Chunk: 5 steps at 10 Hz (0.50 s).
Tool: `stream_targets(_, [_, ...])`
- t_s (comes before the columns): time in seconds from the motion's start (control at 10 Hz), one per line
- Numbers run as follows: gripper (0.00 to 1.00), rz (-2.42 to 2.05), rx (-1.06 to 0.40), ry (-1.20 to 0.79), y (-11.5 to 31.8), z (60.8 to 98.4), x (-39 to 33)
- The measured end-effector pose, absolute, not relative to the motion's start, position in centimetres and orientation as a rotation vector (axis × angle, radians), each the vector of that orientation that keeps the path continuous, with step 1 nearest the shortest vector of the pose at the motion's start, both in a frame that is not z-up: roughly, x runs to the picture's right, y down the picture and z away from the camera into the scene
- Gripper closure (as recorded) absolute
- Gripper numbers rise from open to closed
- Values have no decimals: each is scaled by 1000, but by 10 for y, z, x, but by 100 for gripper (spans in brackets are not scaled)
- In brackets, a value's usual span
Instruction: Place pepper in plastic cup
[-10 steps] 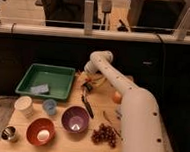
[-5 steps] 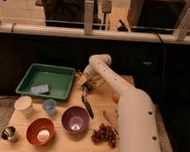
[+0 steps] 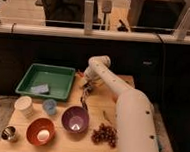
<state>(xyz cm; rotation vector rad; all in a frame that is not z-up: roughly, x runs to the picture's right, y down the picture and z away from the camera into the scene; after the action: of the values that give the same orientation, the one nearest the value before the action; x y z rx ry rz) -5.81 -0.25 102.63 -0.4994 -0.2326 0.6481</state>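
Wooden table [image 3: 99, 104] up against a dark partition, glass rail and office chairs behind it. That's my view.

Compared with a second ago, the arm [image 3: 131, 110] has sagged a little and the gripper [image 3: 85, 97] has come slightly lower, toward the near side of the table. The bowls, cups and tray haven't budged. The gripper hangs pointing down over the wood, right of the tray's right rim. Wide or narrow, I can't tell from here.

Pepper [image 3: 80, 75]: a red-orange end peeks out just beyond the gripper, a touch to its left, at the tray's far right corner. The wrist hides the rest, so I can't say whether there's contact.

Containers now. The cup [image 3: 49, 106] is left of the gripper and nearer to me, standing upright and apart from it. The tray [image 3: 33, 78] sits left of the gripper and holds a pale blue block [image 3: 39, 89]. The purple bowl [image 3: 75, 120] is almost straight below the gripper on my screen, close by. Further left are a white cup [image 3: 24, 106], a red bowl [image 3: 41, 131] with something white in it, and a metal cup [image 3: 9, 133] at the near left corner.

For room, there's bare wood between the gripper and the cup. To the gripper's right, the arm covers the table. Grapes [image 3: 105, 135] lie near the front edge, beside the arm.
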Motion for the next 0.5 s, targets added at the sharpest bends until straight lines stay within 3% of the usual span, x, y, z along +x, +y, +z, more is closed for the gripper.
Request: stream_targets(0.5, [45,648,-510,-213,3,1034,-57])
